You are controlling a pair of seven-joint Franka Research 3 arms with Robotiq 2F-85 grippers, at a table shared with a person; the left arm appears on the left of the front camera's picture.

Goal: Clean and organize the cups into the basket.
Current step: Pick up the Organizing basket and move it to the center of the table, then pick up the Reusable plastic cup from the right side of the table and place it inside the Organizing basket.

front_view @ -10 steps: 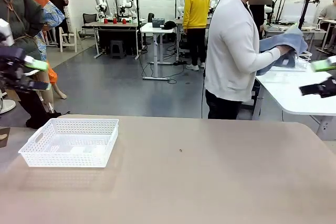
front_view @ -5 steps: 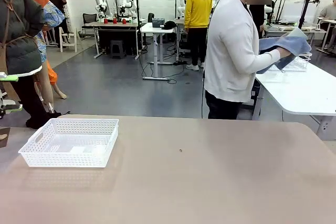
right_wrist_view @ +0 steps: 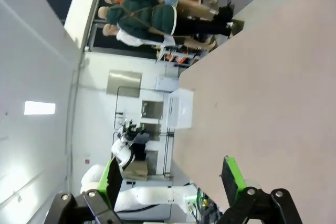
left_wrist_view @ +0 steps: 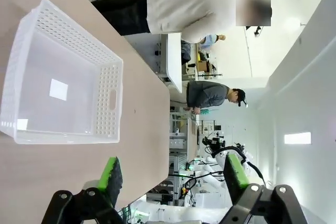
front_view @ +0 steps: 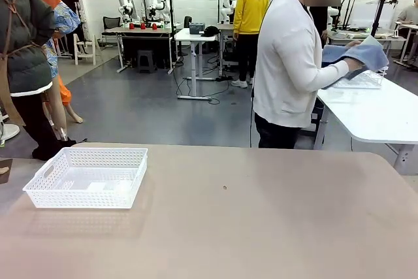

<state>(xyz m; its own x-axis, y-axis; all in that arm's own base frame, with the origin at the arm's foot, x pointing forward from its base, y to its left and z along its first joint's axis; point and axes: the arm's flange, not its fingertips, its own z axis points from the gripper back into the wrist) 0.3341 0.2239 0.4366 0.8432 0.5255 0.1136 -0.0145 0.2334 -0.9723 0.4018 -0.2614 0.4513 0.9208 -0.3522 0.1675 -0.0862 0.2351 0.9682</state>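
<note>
Tan table [front_view: 261, 227], white lattice basket [front_view: 78, 198] upright on its left side, left gripper [left_wrist_view: 173, 171] facing basket with fingers spread, right gripper [right_wrist_view: 172, 177] fingers spread, nothing held, person [front_view: 287, 63] beyond far edge holding blue cloth [front_view: 366, 53]

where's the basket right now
The white lattice basket sits at the left of the tan table in the front view, near its far edge. In the left wrist view it lies upper left, beyond the open left hand.

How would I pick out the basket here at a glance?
Look at the wide tan table in front. Near its left end sits the basket, shallow and rectangular. Its white lattice walls with handle slots stand out from the plain tabletop.
</note>
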